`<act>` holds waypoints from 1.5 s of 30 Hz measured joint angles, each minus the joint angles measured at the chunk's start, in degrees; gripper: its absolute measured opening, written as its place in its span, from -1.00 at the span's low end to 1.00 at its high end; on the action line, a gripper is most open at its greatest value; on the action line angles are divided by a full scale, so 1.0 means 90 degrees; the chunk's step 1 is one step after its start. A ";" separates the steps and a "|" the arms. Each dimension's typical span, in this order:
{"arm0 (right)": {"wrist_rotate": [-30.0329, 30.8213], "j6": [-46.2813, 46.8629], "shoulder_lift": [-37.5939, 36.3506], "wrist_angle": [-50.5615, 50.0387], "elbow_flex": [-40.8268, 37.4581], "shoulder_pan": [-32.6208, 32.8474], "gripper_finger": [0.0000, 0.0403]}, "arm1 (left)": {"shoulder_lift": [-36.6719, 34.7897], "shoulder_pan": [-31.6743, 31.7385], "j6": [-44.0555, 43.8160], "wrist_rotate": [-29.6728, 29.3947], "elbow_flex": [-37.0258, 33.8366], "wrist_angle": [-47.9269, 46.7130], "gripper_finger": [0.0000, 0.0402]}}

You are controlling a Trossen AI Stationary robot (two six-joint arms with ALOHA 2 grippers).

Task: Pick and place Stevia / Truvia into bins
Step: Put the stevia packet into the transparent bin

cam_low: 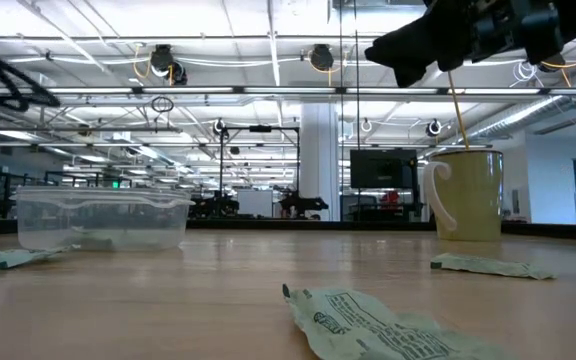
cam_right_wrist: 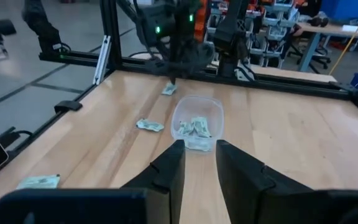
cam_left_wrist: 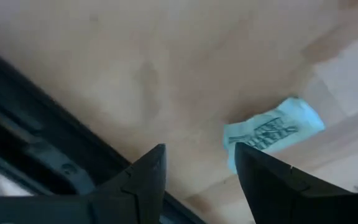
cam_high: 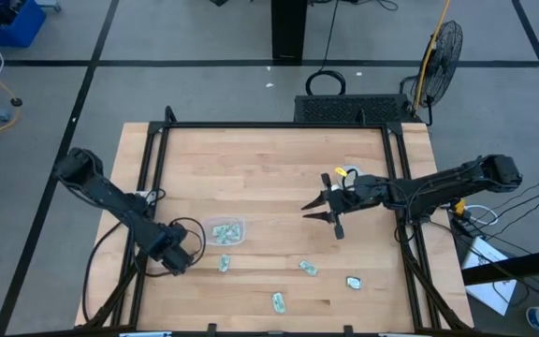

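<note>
The clear plastic bin (cam_high: 225, 232) stands left of the table's middle with several pale green sachets in it; it also shows in the right wrist view (cam_right_wrist: 196, 118) and the low view (cam_low: 98, 218). Loose sachets lie flat near the near edge (cam_high: 224, 264), (cam_high: 308, 269), (cam_high: 353, 282), (cam_high: 278, 301). My left gripper (cam_high: 187, 255) is open and low by the bin's near left side; one sachet (cam_left_wrist: 272, 129) lies just beyond its fingertips (cam_left_wrist: 197, 168). My right gripper (cam_high: 324, 215) hangs open above the table right of the bin, empty (cam_right_wrist: 197, 155).
A yellowish mug (cam_low: 468, 195) stands on the table's far right part, under the right arm. A black metal frame (cam_high: 148, 168) runs along the table's sides. Bare wood lies between the bin and the far edge.
</note>
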 joint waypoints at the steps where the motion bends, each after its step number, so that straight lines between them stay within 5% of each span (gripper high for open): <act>1: 0.0000 -0.0001 0.0000 0.0034 0.0000 0.0000 -0.57 | 0.0000 -0.0011 -0.0003 0.0070 -0.0117 0.0246 -0.02; 9: -0.0002 -0.0010 0.0002 0.0075 0.0000 0.0000 -0.57 | -0.0029 -0.0038 0.0147 0.0320 -0.0619 0.1152 -0.10; 19: -0.0004 -0.0063 0.0002 0.0131 0.0000 0.0000 -0.57 | 0.0005 0.0195 0.1197 0.0505 -0.0466 0.1079 -0.94; 25: -0.0002 -0.0076 0.0002 0.0177 0.0000 0.0000 -0.57 | 0.0005 0.0640 0.1729 0.0192 0.0060 0.0926 -0.98; 35: -0.0002 -0.0214 0.0002 0.0177 0.0000 -0.0002 -0.57 | -0.0002 0.1404 0.3756 -0.2711 0.1873 0.0343 -0.98; 45: -0.0002 -0.0211 0.0002 0.0172 0.0000 -0.0002 -0.57 | -0.0002 0.2723 0.5638 -0.2285 0.1622 0.0269 -0.99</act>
